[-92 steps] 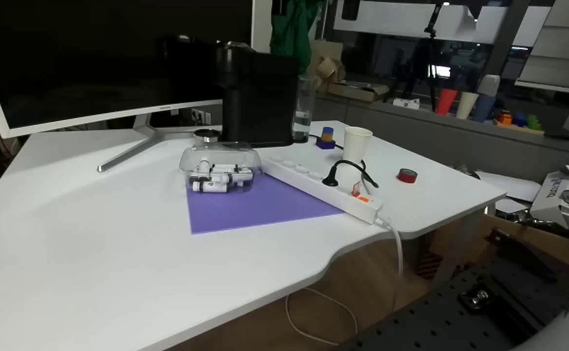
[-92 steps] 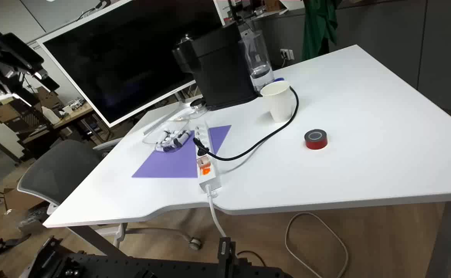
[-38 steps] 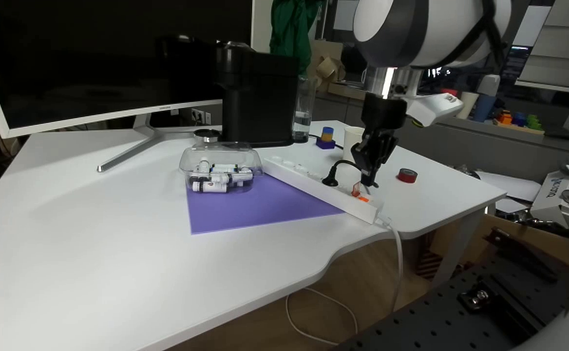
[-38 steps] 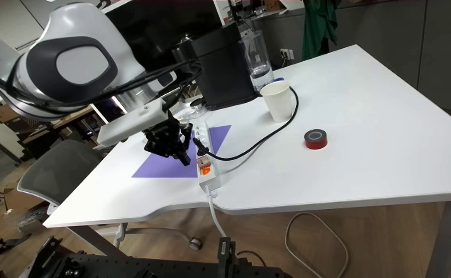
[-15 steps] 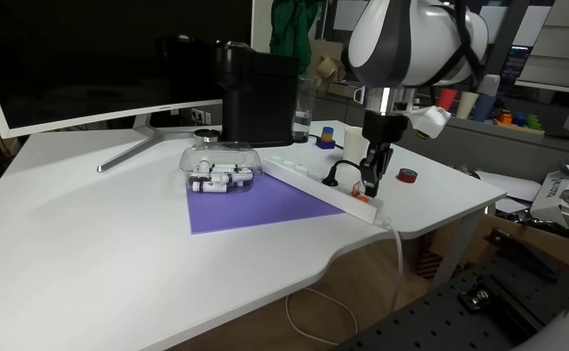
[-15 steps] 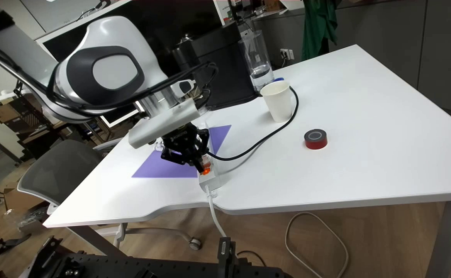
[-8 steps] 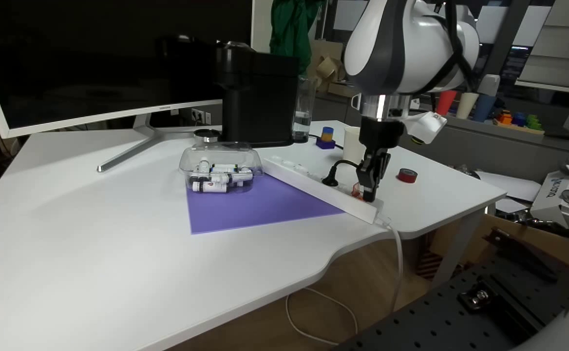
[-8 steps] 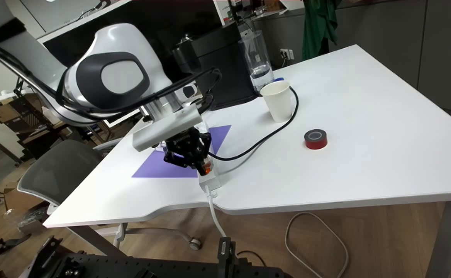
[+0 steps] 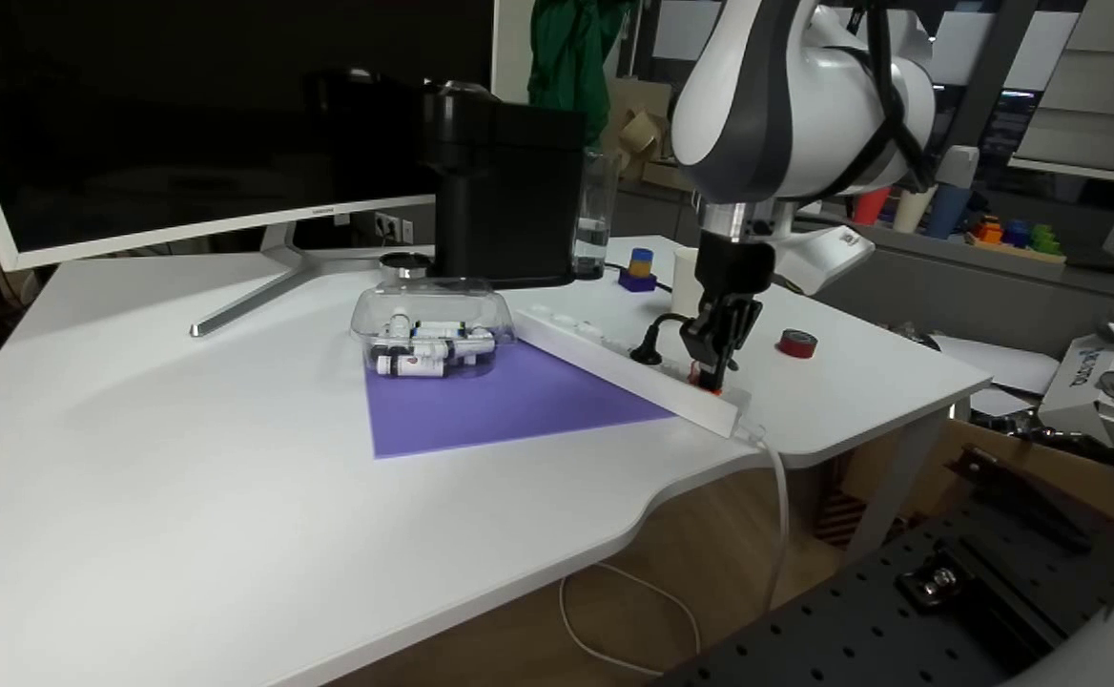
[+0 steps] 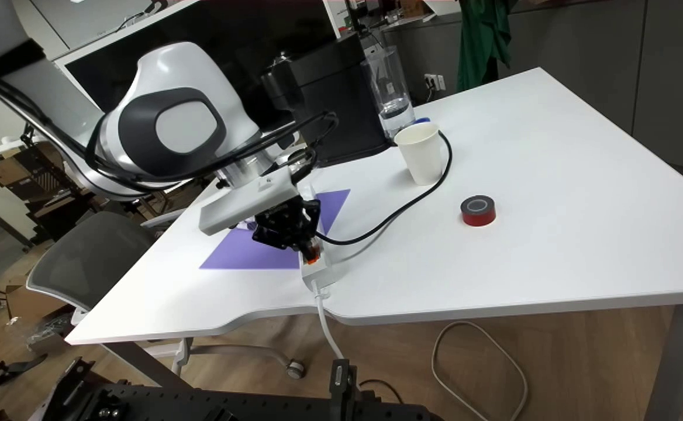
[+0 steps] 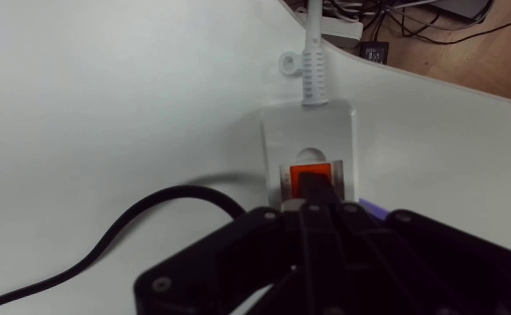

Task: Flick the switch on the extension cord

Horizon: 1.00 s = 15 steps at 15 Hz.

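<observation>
Since half a second ago, the pincer has edged toward the black plug, its tip now right at the switch. One switch, on one extension cord: a red-orange rocker in a clear surround, partly hidden by the tip, at the end where the white cable leaves. The pincer is narrow, its fingers drawn together; whether it actually presses the rocker, I can't tell from where I stand. The cord itself is a long white strip carrying that one plug, and it lies on the counter, partly across one purple sheet. Near it I count one white paper cup, one red roll of tape with a dark top, and one clear plastic box of white tubes, too jumbled to number. Farther back stand one black coffee machine and one white-framed monitor, with a name on its lower bezel too small to read. Down below, a black adapter bears a label I can't make out either.
</observation>
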{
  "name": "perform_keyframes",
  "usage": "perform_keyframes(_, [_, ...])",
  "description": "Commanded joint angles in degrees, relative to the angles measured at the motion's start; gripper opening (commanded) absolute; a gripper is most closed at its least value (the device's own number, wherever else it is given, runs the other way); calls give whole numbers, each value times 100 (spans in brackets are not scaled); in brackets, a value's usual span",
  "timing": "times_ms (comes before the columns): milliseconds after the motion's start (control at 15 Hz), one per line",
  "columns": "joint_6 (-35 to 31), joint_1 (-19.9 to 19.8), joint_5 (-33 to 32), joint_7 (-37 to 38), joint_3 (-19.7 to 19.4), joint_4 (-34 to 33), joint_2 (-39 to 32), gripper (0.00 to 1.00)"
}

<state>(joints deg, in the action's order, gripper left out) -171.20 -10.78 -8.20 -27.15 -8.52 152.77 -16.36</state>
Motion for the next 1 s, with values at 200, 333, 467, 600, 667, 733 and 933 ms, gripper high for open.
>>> perform_keyframes(200, [-206, 498, -519, 925, -432, -22, -209, 0])
perform_keyframes(333, [-186, 754, -693, 1177, -616, -29, -279, 0])
perform_keyframes(467, [-137, 1127, -941, 1526, -900, -50, -412, 0])
perform_keyframes(600, [-108, 1491, -1190, 1878, -1184, -70, -521, 0])
perform_keyframes(667, [-91, 1559, -1235, 1962, -1229, -54, -489, 0])
perform_keyframes(733, [-23, 1576, -1229, 2003, -1246, -18, -376, 0])
perform_keyframes(933, [197, 1487, -1180, 1978, -1212, 123, 34, 0])
